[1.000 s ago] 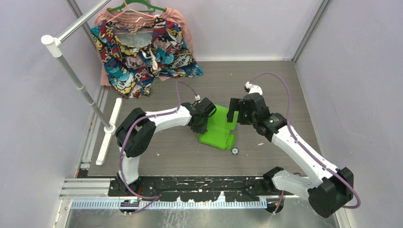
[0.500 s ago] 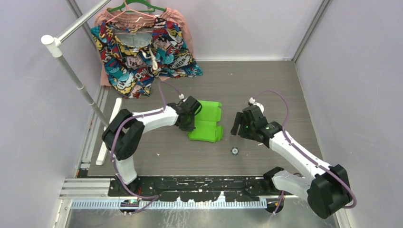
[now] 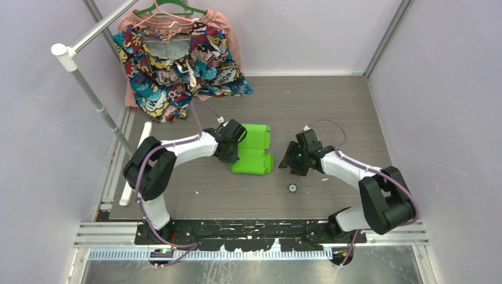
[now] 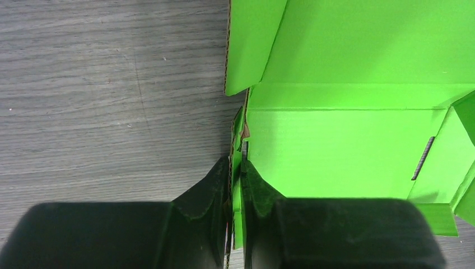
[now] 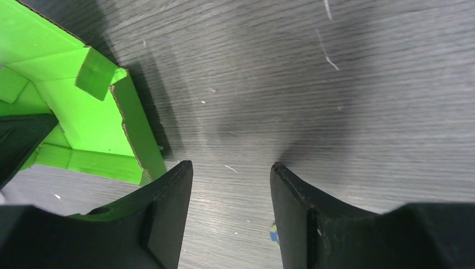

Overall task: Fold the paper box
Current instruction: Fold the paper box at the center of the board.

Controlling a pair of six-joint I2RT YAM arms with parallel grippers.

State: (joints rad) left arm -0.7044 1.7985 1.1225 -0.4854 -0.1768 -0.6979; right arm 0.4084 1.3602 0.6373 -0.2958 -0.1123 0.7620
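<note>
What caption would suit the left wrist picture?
Left tool pinching an edge of the green paper box on a grey table.

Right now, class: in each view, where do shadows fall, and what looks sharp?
Top view: even, soft light, with only faint shadows. Left wrist view: the paper box is bright and crisp, the left gripper a dark, featureless mass. Right wrist view: a broad dark shadow on the table beside the box.
</note>
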